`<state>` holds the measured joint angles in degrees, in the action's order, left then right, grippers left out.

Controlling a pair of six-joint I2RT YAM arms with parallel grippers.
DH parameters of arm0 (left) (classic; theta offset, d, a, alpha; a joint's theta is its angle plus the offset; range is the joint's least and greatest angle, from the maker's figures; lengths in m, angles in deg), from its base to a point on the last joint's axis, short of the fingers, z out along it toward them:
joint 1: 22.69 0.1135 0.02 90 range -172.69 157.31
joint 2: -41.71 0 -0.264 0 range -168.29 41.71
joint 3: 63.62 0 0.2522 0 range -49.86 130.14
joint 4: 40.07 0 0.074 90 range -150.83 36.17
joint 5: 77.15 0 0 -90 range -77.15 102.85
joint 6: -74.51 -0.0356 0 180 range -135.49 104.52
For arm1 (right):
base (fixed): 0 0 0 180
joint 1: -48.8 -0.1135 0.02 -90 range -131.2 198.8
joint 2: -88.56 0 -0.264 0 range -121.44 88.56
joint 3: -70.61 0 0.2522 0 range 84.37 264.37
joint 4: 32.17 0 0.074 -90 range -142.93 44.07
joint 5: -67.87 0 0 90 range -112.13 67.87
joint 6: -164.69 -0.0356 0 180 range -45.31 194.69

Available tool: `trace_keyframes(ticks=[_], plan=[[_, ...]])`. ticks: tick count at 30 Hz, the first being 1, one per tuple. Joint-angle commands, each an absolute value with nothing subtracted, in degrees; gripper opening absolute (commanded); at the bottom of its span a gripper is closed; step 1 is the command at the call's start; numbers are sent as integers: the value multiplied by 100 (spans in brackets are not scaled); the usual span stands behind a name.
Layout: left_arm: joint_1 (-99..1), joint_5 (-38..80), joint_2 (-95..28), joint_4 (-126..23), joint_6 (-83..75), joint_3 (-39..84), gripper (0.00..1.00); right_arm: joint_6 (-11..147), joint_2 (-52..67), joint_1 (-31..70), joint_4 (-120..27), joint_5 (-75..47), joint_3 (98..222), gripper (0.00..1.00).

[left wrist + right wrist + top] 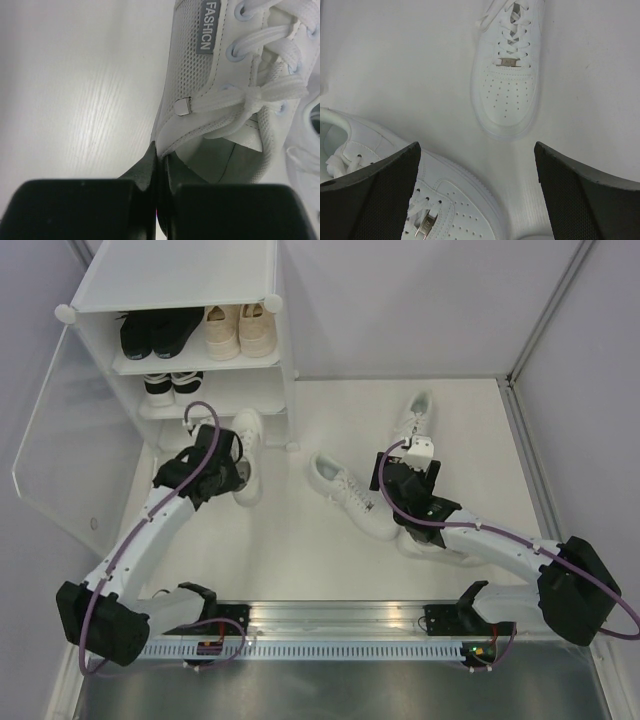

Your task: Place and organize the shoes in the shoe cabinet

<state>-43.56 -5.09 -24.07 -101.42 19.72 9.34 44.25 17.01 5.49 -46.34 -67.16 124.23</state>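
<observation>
The shoe cabinet (283,360) stands at the back left and holds a black pair (155,335) and a beige pair (240,330) on one shelf, with a black-and-white pair (172,386) on the shelf below. My left gripper (228,468) (159,150) is shut on the collar edge of a white mesh sneaker (248,445) (200,100) held up in front of the cabinet. My right gripper (420,452) (476,145) hangs open over the floor, with nothing between its fingers. One white sneaker (345,492) (455,200) lies to its left and another (416,415) (507,85) lies beyond it.
The cabinet's frosted door (60,440) is swung open to the left. Another white shoe (435,545) lies partly under my right arm. Walls close the floor at the back and right. The metal rail (330,625) with the arm bases runs along the near edge.
</observation>
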Motion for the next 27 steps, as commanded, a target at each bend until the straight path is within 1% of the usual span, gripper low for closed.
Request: trace_keyframes(ticks=[1, 5, 8, 13, 18, 25, 27], plan=[[-3888, -491, -2420, -10163, 1169, 1823, 2, 4305, 1772, 582, -4549, -6748, 12489, 98], [-3151, -184, -3052, -10242, 702, 2885, 2, 4287, 1789, 582, -4576, -6757, 12489, 98], [-2859, 159, -3711, -10374, 447, 3599, 2, 4296, 1790, 591, -4576, -6765, 12489, 98], [-2718, 247, -4459, -10541, 175, 4434, 2, 4305, 1807, 609, -4584, -6792, 12506, 98], [-2542, 292, -5082, -10551, 86, 4892, 2, 4305, 1798, 618, -4576, -6757, 12515, 98], [-2498, 406, -5936, -10446, 60, 5866, 2, 4331, 1676, 618, -4576, -6704, 12577, 98], [-2498, 406, -6129, -10419, 60, 6034, 2, 4314, 1640, 626, -4778, -6721, 12620, 98]])
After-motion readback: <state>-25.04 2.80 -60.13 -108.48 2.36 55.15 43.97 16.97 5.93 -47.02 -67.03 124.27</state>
